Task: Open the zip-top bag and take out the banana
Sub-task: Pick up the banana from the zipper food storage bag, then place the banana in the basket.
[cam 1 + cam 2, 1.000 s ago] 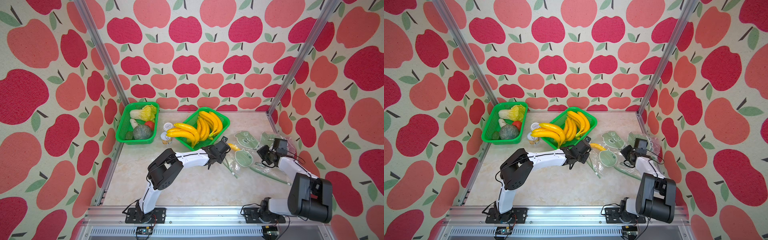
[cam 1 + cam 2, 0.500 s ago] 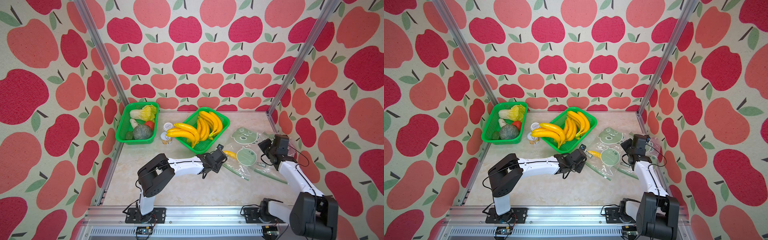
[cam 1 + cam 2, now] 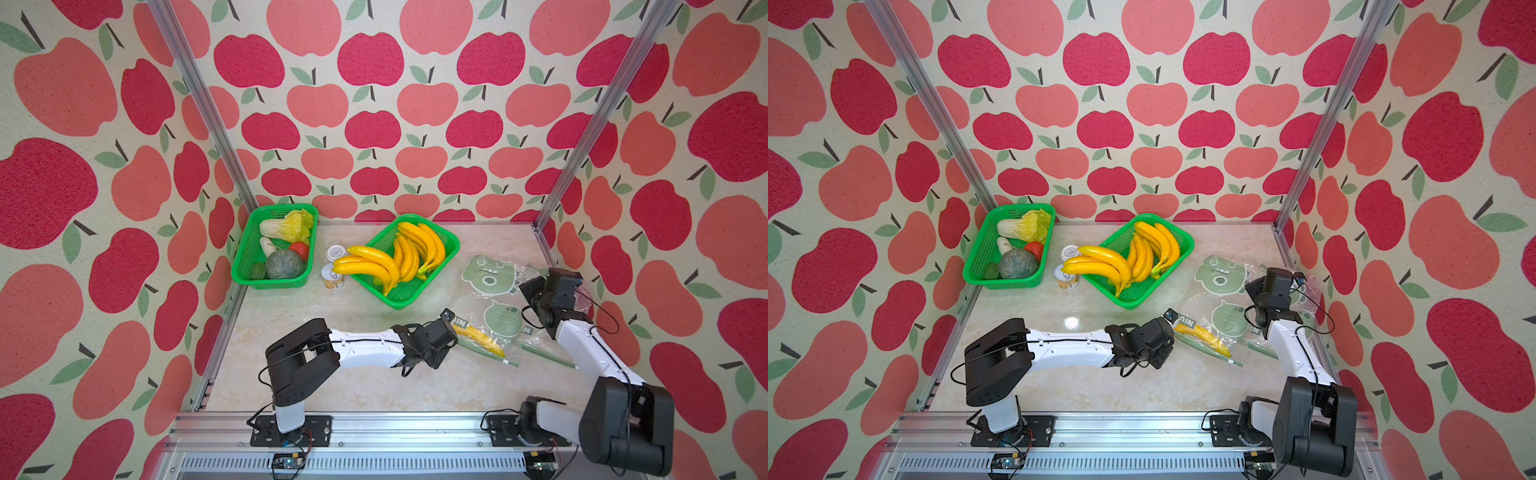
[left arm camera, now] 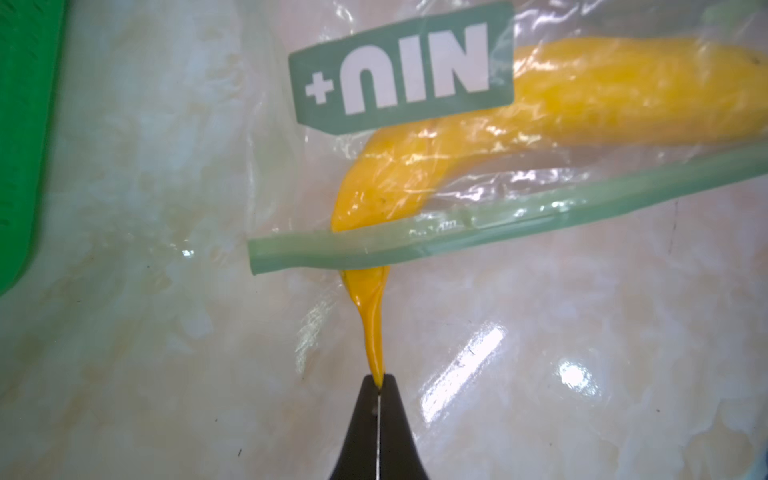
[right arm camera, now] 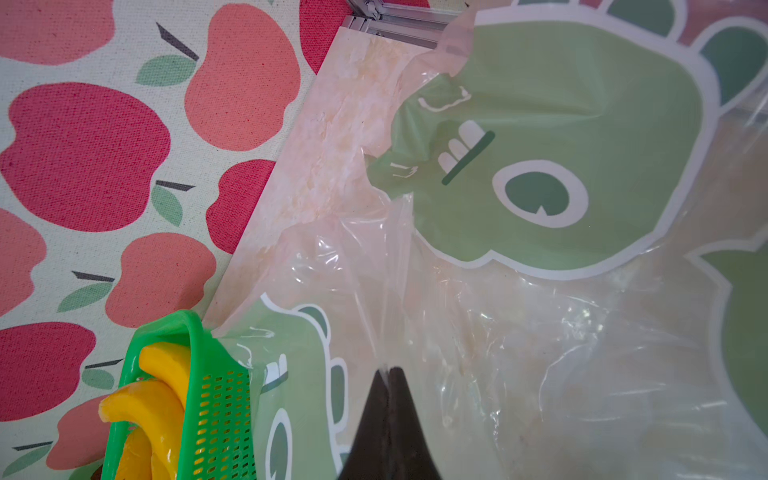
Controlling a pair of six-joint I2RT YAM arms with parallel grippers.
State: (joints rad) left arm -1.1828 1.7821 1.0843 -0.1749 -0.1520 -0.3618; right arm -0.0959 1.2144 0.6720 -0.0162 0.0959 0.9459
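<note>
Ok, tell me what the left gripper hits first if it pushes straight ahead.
The left gripper is shut on the banana stem, so the banana itself comes first. Just beyond, the green zip strip of the zip-top bag crosses the stem; depth there unclear.

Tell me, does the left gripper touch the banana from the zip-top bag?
Touching. The left wrist view shows the left gripper shut on the banana at its stem tip, beyond the green zip strip.

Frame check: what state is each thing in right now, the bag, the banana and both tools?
bag: mouth open at one end
banana: body inside the bag, stem sticking out past the zip
left tool: shut on the banana's stem
right tool: shut on the bag's clear film
</note>
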